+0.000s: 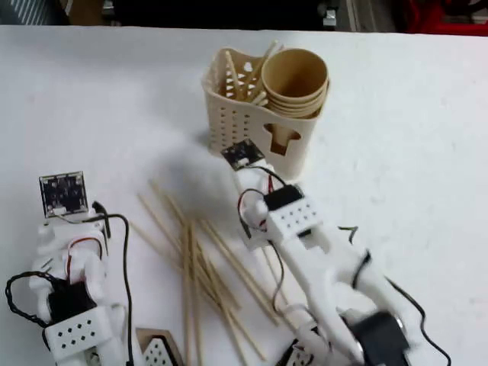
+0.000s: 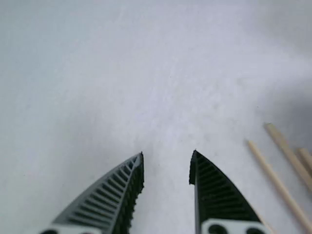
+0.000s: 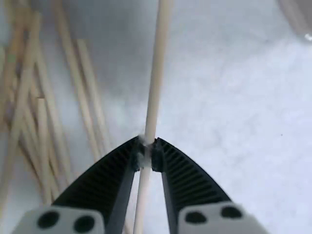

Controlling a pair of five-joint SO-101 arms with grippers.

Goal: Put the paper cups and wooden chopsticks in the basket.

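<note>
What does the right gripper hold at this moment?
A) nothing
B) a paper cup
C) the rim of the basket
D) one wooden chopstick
D: in the right wrist view, the right gripper is shut on a single wooden chopstick, which passes between its fingers.

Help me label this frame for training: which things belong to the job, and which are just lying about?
Job: basket; paper cups stacked in it; loose chopsticks on the table; chopstick pinched in the right gripper.
Lying about: red object beyond the table's far edge; left gripper, open over bare table.
</note>
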